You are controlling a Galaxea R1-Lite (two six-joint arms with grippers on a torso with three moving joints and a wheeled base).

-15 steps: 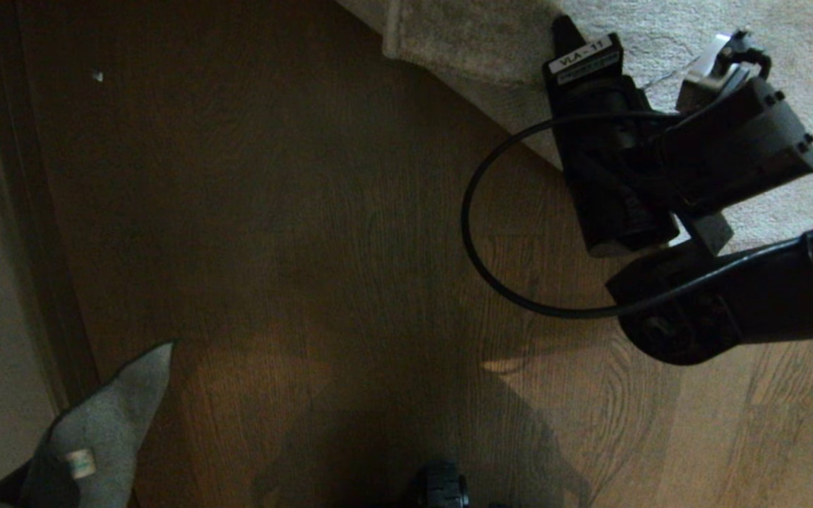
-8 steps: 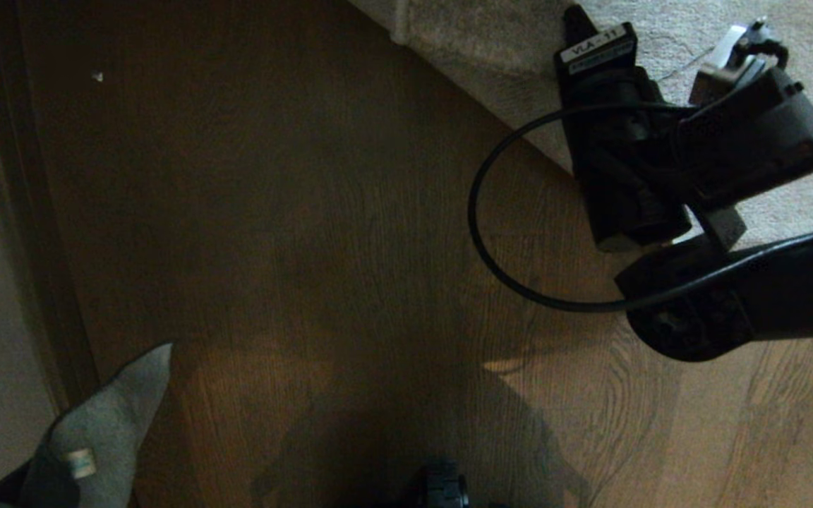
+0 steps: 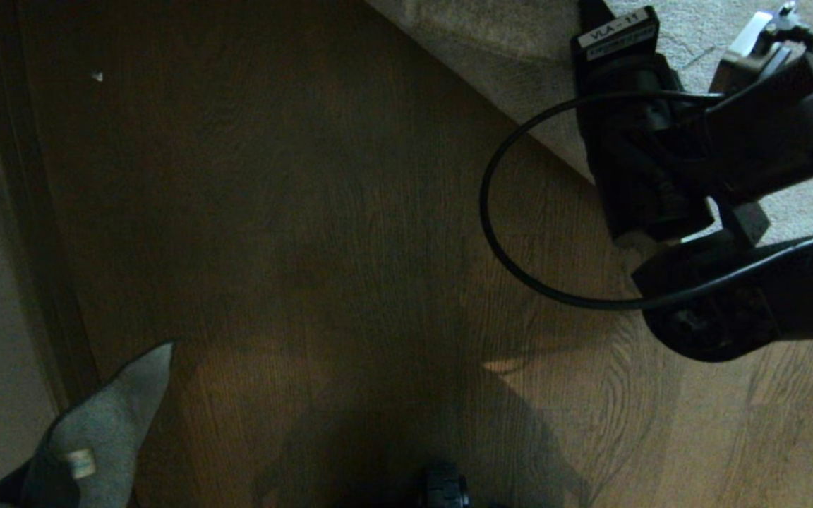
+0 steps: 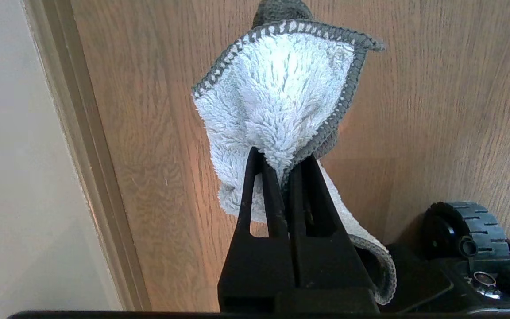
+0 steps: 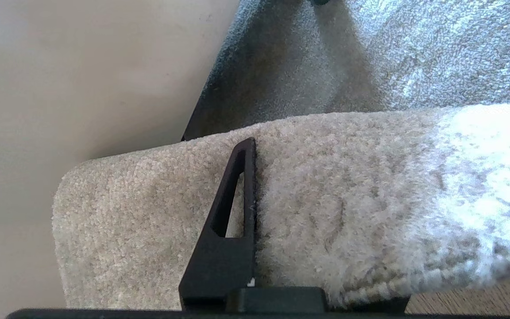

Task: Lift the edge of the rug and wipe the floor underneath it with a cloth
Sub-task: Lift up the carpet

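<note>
We see the right pincer (image 5: pixel 255 177) clamped on the rug edge (image 5: pixel 326 186), held raised off the wood-plank floor (image 3: pixel 322 233) at upper right — while the left pincer (image 4: pixel 277 164), low at left, grips the grey cloth (image 4: pixel 277 93).

Black arm (image 3: pixel 745 310), looping black cable (image 3: pixel 498 240), white "VLA-11" label (image 3: pixel 615 32)

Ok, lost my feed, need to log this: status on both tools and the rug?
Right tool clamped on the rug edge, holding it up. Left tool shut on the cloth, low left, off the floor. Nothing blocking.
</note>
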